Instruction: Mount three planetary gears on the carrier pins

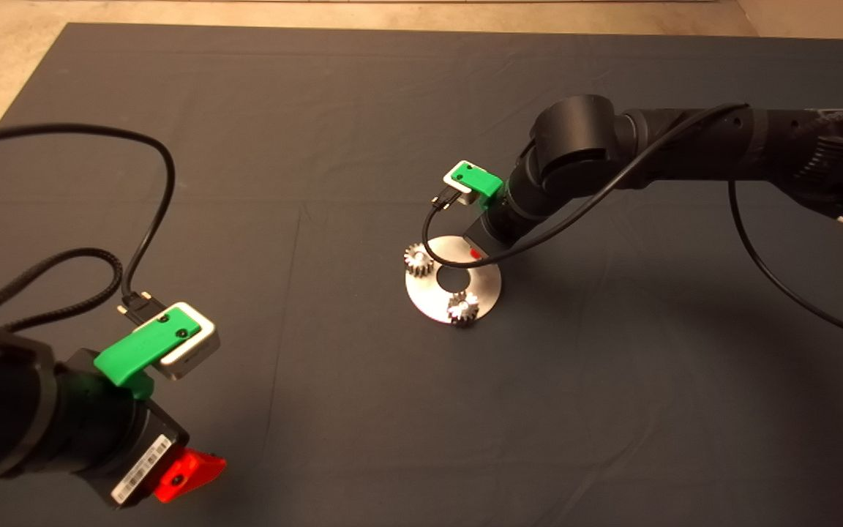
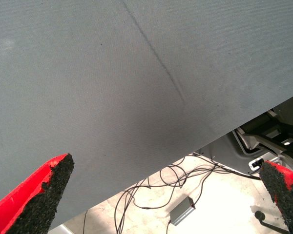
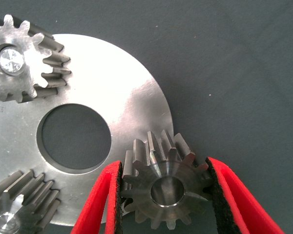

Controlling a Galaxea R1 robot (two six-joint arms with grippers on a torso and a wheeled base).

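The right gripper (image 3: 165,195) pinches a toothed steel planetary gear (image 3: 166,187) between its black pads at the rim of the flat, brushed silver disc (image 3: 122,87), mid-frame in the head view. Two more gears (image 1: 418,259) (image 1: 463,307) sit on carrier pins (image 3: 10,59). The left gripper (image 2: 161,195), spread wide and empty, hangs at lower left over the dark mat (image 1: 304,146).

On the desk (image 1: 319,146), the carrier disc (image 1: 487,289) lies right of frame centre, with one gear (image 1: 418,259) at its left rim and another (image 1: 463,307) at its lower rim. A third gear (image 3: 168,192) sits between the right tool's (image 3: 163,195) fingers at the disc's edge. The left tool (image 1: 187,472) is at lower left.
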